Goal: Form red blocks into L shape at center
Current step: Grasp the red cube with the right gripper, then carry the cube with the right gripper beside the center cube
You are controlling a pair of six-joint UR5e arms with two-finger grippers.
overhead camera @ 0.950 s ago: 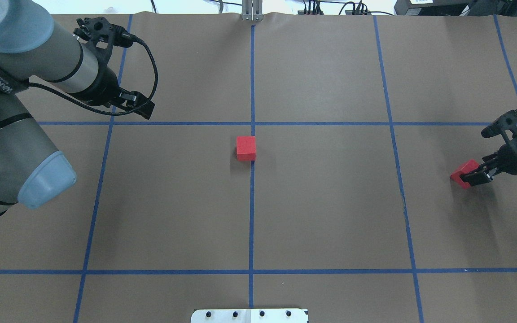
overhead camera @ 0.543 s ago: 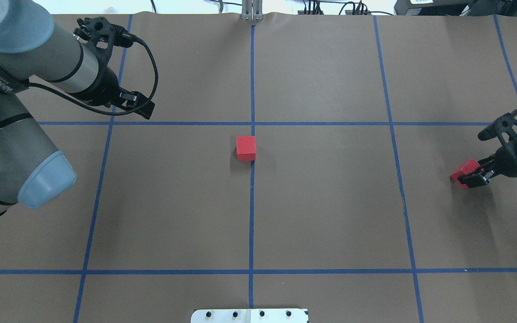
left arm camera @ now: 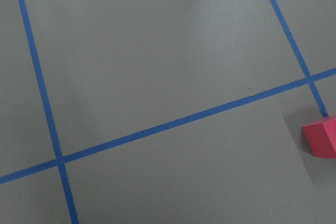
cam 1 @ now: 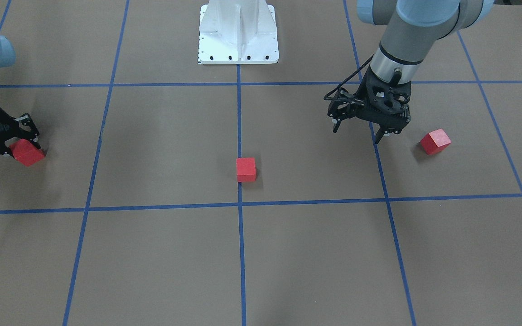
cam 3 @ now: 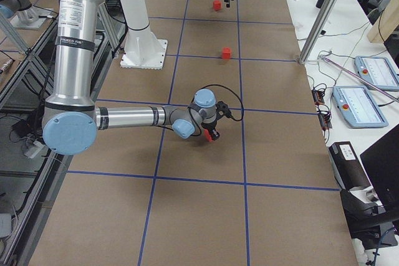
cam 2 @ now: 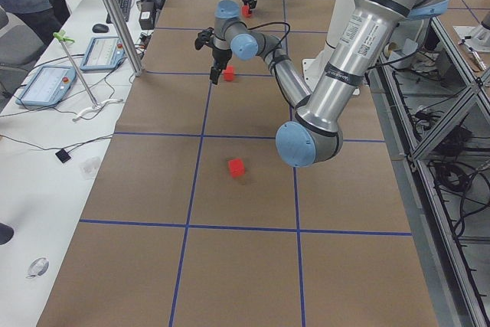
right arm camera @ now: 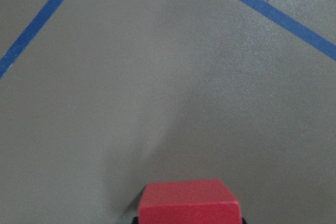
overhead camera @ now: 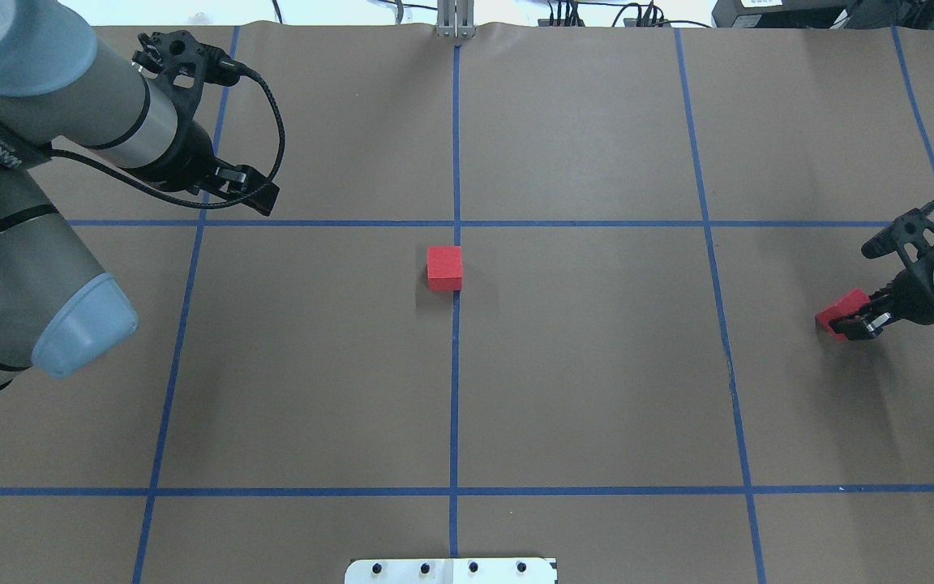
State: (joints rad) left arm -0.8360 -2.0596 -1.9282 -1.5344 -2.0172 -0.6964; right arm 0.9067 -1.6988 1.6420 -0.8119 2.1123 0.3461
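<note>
One red block [overhead camera: 444,268] sits on the middle blue line at the center patch [overhead camera: 487,276]; it also shows in the front view [cam 1: 245,169] and at the right edge of the left wrist view [left arm camera: 321,137]. My right gripper [overhead camera: 854,319] is shut on a second red block [overhead camera: 838,308] low at the floor, far on my right [cam 1: 27,152], and that block fills the bottom of the right wrist view [right arm camera: 189,200]. The third red block [cam 1: 435,141] lies on the floor just outboard of my left gripper [cam 1: 388,135], which hovers open and empty. My left arm hides it in the overhead view.
The white robot base [cam 1: 238,31] stands on the middle line at my side of the table. Blue tape lines [overhead camera: 710,243] divide the brown floor into large squares. A metal post [overhead camera: 456,20] stands at the far edge. Operator consoles [cam 3: 374,85] lie beyond the table's side.
My right wrist has shifted slightly toward the table's middle, and its fingers look closer around the red block. The block has barely moved. My left arm has stayed still.
</note>
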